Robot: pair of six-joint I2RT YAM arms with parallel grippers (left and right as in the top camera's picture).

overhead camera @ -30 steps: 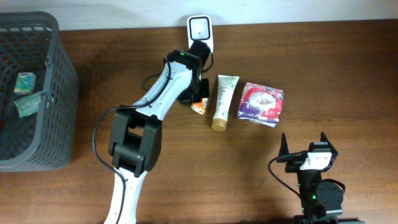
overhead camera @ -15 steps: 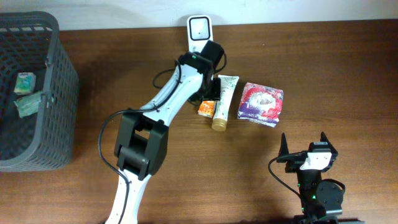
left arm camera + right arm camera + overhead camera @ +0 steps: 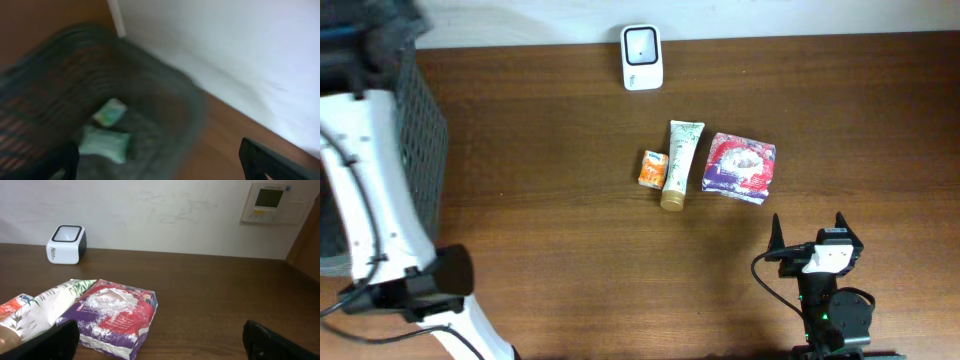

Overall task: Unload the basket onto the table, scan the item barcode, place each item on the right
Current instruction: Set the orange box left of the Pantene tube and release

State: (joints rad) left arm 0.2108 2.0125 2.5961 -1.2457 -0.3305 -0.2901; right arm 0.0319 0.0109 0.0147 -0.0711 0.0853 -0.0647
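Left claw: released, nothing held; positioned over basket, view blurred.
Right claw: released, nothing held.
Orange packet: laid on table, just beside tube.
Scanner: stood at back edge, well apart from packet.
Basket contents: two green packets seen.

White left arm with black joints; black-fingered right tool.

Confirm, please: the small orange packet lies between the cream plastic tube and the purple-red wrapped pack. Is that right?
No. The overhead view shows the cream plastic tube between the small orange packet and the purple-red wrapped pack.
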